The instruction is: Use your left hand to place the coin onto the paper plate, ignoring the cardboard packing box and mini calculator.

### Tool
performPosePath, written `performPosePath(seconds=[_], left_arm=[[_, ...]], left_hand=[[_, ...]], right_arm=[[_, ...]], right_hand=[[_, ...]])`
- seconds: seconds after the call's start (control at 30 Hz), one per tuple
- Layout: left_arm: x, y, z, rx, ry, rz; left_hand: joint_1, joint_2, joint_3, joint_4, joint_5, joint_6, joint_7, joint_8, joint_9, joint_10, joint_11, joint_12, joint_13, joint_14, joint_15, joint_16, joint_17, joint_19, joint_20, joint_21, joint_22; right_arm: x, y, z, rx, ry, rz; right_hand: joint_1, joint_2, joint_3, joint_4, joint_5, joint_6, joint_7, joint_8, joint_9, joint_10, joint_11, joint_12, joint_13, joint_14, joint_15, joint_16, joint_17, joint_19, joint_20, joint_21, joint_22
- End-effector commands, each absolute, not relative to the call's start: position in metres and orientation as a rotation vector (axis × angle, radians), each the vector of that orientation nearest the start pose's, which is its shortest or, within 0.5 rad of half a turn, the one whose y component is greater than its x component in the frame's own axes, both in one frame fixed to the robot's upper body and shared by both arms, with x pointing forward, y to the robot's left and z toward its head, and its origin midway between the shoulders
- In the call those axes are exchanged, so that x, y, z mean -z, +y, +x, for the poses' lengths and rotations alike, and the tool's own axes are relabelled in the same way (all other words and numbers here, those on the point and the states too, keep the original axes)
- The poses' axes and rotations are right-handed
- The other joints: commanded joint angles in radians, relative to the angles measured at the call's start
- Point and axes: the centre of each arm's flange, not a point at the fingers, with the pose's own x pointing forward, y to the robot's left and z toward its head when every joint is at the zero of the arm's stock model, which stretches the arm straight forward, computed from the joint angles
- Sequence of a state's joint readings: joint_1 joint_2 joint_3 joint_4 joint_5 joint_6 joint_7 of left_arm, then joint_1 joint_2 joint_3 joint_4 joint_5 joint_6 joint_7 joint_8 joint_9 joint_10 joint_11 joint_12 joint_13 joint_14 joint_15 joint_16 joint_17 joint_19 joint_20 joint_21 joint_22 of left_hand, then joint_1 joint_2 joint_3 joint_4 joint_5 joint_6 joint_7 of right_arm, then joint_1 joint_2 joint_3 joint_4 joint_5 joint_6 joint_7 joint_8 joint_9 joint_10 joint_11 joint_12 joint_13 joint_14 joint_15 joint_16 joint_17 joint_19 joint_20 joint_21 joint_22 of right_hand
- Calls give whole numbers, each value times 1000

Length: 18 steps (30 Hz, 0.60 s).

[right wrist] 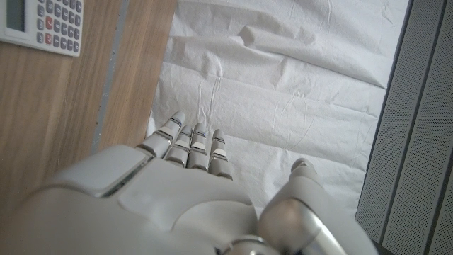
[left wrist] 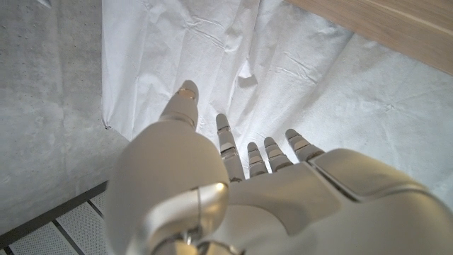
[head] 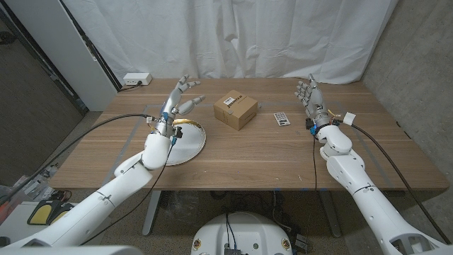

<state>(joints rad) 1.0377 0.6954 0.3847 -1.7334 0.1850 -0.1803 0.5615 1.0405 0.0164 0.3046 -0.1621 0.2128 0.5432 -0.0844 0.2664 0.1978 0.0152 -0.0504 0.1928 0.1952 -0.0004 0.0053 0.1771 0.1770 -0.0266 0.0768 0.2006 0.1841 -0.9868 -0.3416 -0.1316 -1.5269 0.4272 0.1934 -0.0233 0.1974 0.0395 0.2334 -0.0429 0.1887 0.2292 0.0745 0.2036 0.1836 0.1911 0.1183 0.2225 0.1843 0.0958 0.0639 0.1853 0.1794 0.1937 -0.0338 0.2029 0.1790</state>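
One round white paper plate with a raised rim lies on the wood-grain surface; a gold band runs along the rim by the left wrist. One square brown cardboard box and one flat calculator lie further right. The left robot hand is raised above the plate's far edge, fingers spread, holding nothing; the right robot hand — likewise splayed and empty.
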Motion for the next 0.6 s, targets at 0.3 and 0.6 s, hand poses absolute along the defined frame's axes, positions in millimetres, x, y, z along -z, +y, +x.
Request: performPosePath(seconds=[0.3, 0.6], left_arm=[[-6, 240, 521, -403, -987, 992], [-7, 235, 515, -445, -991, 1087]], left_hand=[[24, 2, 2, 9, -5, 25, -6, 6, 5, 4, -17, 10, 4, 0, -17, 8, 2, -7, 4, 2, 2], [31, 3, 1, 12, -8, 31, -6, 3, 6, 8, -17, 14, 3, 9, -15, 12, 3, 12, 2, 10, 1]], right_arm=[[10, -291, 613, -95, -698, 106], [4, -291, 613, -94, -700, 103]], right_hand=[[7, 7, 4, -7, -2, 17, 0, 0, 5, 16, 1, 6, 1, 10, 1, 2, 2, 11, -1, 3, 6], [7, 7, 4, -8, -2, 20, -1, 0, 6, 19, 0, 7, 1, 12, 1, 2, 2, 12, -1, 3, 6]])
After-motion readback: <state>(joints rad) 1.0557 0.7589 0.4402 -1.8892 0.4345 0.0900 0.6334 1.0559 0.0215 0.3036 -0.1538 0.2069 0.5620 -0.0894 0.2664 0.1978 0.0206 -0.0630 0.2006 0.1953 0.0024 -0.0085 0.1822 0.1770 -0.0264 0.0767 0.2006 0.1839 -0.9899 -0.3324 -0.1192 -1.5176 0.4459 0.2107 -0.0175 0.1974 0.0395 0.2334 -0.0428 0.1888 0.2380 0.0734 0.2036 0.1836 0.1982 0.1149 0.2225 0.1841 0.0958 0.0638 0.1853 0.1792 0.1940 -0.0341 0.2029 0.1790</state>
